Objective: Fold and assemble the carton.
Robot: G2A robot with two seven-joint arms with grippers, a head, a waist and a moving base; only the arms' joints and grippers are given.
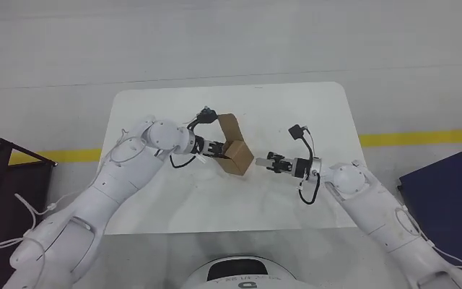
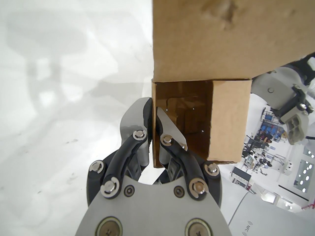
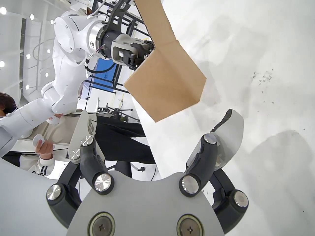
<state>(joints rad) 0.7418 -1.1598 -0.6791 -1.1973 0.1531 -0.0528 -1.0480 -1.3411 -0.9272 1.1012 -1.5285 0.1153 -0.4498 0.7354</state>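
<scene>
Now left gripper (image 2: pixel 153 117) pinches carton (image 2: pixel 230 126); right gripper (image 1: pixel 271 161) gapes.

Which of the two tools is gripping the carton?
The left tool: it is clamped on one wall of the carton. The right tool is open and apart from the carton.

— Where does your carton (image 1: pixel 238 157) sit?
— Near the middle of the counter (image 1: pixel 303 108): a plain brown cardboard box, partly set up.
— Is it closed?
— No. You see one end open, with folded flaps deep inside. A long flap (image 1: pixel 229 128) stands out from its edge, unfolded. The left tool (image 2: pixel 153 114) pinches one side wall.
</scene>
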